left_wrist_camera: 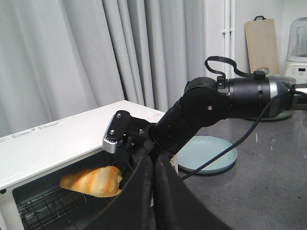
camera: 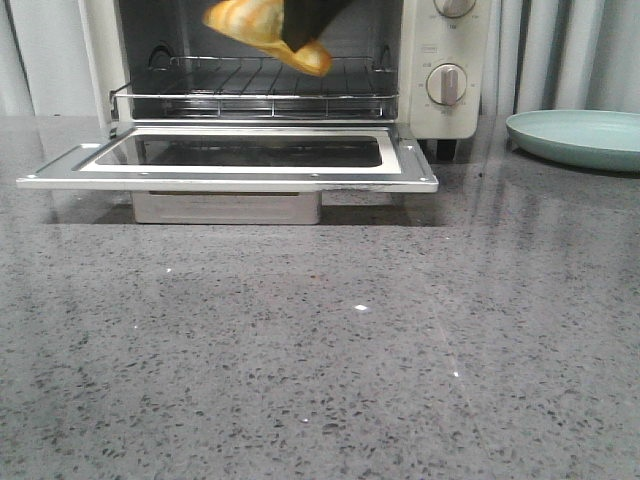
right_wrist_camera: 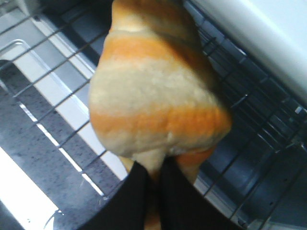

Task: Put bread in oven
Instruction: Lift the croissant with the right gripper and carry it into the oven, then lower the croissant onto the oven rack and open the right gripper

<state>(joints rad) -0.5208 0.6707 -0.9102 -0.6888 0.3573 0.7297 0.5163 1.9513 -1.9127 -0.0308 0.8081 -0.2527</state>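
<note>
The bread (camera: 250,25), golden-orange with cream stripes, hangs in my right gripper (camera: 305,20), just above the wire rack (camera: 260,85) inside the mouth of the cream-white oven (camera: 450,120). The oven's glass door (camera: 230,160) is dropped flat open. In the right wrist view my right gripper (right_wrist_camera: 153,177) is shut on the bread (right_wrist_camera: 153,91) over the rack (right_wrist_camera: 249,124). The left wrist view shows the bread (left_wrist_camera: 93,181) in the oven opening, the oven top (left_wrist_camera: 57,143), and my left gripper (left_wrist_camera: 153,191) shut and empty, away from the oven. The left gripper is out of the front view.
A pale green plate (camera: 580,135) lies on the grey speckled counter right of the oven; it also shows in the left wrist view (left_wrist_camera: 206,153). Grey curtains hang behind. A cutting board (left_wrist_camera: 261,45) and an appliance stand far off.
</note>
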